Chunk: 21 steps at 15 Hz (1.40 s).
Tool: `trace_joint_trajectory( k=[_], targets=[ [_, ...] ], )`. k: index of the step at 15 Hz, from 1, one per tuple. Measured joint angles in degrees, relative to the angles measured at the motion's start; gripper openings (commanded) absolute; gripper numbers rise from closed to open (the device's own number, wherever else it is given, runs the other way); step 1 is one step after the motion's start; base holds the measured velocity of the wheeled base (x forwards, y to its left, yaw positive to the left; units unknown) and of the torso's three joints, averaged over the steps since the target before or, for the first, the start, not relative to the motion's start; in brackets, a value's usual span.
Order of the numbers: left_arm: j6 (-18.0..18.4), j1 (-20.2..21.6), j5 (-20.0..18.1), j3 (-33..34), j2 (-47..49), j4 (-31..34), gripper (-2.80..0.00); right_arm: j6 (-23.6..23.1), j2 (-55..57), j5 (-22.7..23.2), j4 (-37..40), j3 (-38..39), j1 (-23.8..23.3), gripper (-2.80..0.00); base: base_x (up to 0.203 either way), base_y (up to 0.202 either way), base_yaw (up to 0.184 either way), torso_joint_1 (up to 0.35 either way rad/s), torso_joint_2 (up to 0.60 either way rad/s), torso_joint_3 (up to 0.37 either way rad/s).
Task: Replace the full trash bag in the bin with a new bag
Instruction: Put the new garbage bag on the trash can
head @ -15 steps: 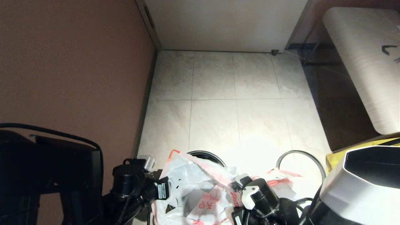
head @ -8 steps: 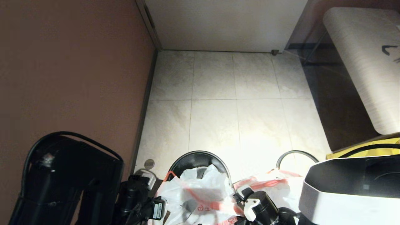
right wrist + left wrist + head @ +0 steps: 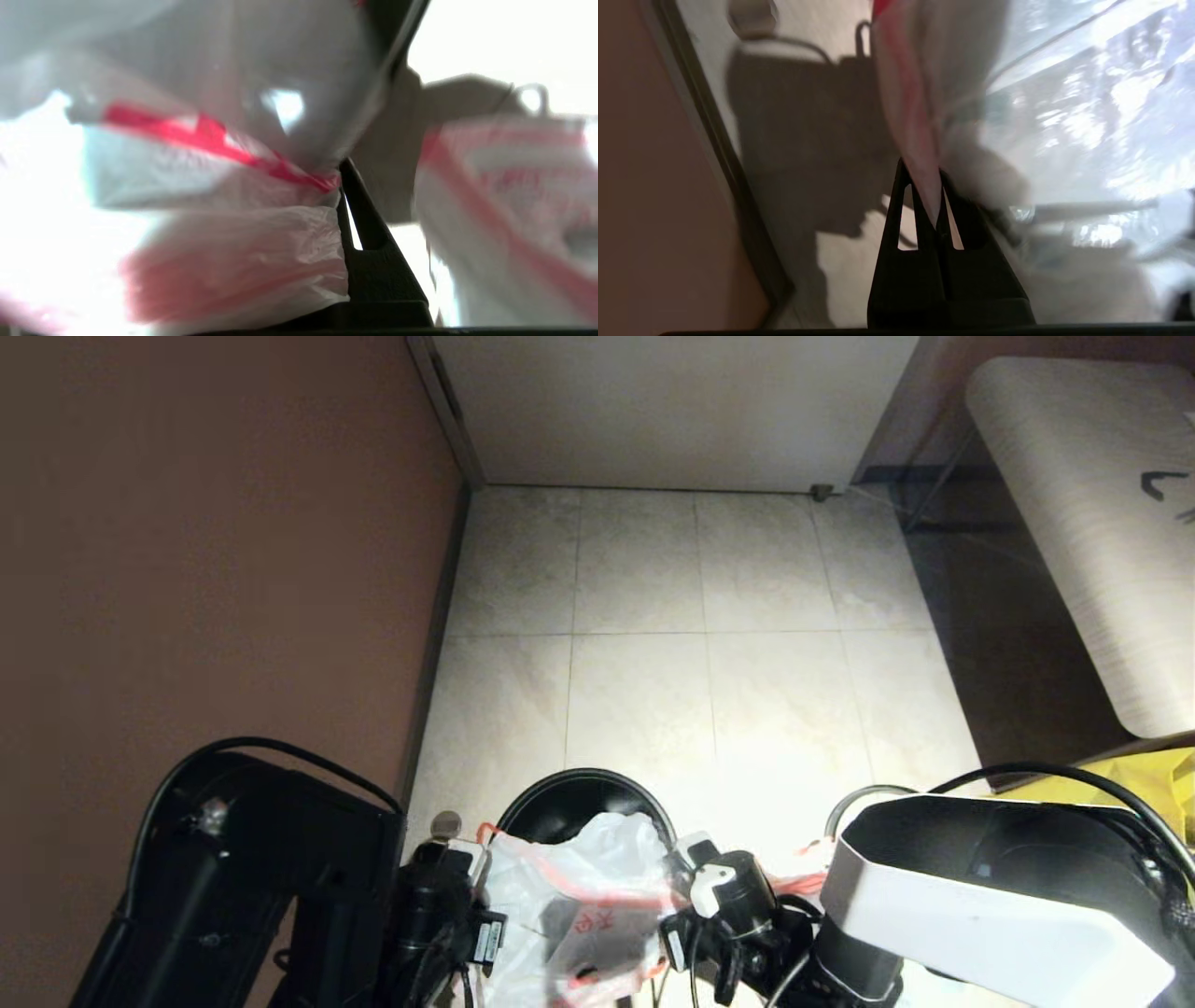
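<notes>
Bin (image 3: 571, 800): round, black, upright on floor; white red-trimmed bag (image 3: 579, 887) lifted above rim.

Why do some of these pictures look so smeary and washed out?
Left wrist view: the white bag is streaked with motion blur and glare. Right wrist view: the bag's red-trimmed plastic sits close to the lens and blurred, bright light washing out the corners. Head view: sharper, floor tiles brightly lit.

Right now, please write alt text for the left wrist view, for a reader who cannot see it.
The left gripper is shut on a red-striped edge of the white plastic bag, which fills one side of the view. On the other side lie pale floor tiles in shadow and a brown wall.
</notes>
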Motion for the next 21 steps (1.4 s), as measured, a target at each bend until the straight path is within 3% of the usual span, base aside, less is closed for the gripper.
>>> trace_joint_trajectory(
  k=[3,6,9,13,14,17,21],
  targets=[
    [4.22,-0.02,5.50,-6.97,2.75,0.07,-2.80,-2.40,1.37,-0.18,1.71,-7.37,-1.65,-2.80,0.000,0.000,0.000,0.000,0.00,0.000],
    [4.52,-0.11,10.77,-14.48,4.76,-0.02,-2.80,-4.16,1.57,-0.38,1.81,-12.24,-3.52,-2.80,0.000,0.000,0.000,0.000,0.00,0.000],
    [1.68,-0.22,14.47,-17.70,4.98,-0.04,-2.80,-4.41,0.38,-0.73,1.23,-12.42,-4.74,-2.80,0.000,0.000,0.000,0.000,0.00,0.000],
    [-1.35,-0.15,14.69,-17.07,2.97,-0.01,-2.80,-4.53,-2.57,-0.85,1.11,-9.78,-5.08,-2.80,0.000,0.000,0.000,0.000,0.00,0.000],
    [-1.75,-0.15,14.53,-17.00,2.36,0.00,0.00,-4.57,-3.06,-0.88,1.06,-9.43,-5.13,-2.80,0.000,0.000,0.000,0.000,0.00,0.000],
    [-1.92,-0.15,12.29,-16.29,0.96,-0.02,0.00,-4.59,-3.78,-0.87,-0.15,-9.14,-5.18,-2.80,0.000,0.000,0.000,0.000,0.00,0.000],
    [-4.03,-0.04,7.80,-9.53,-3.27,-0.02,0.00,-7.38,-4.03,-0.90,-0.15,-9.12,-6.23,-2.80,0.000,0.000,0.000,0.000,0.00,0.000]
  ],
)
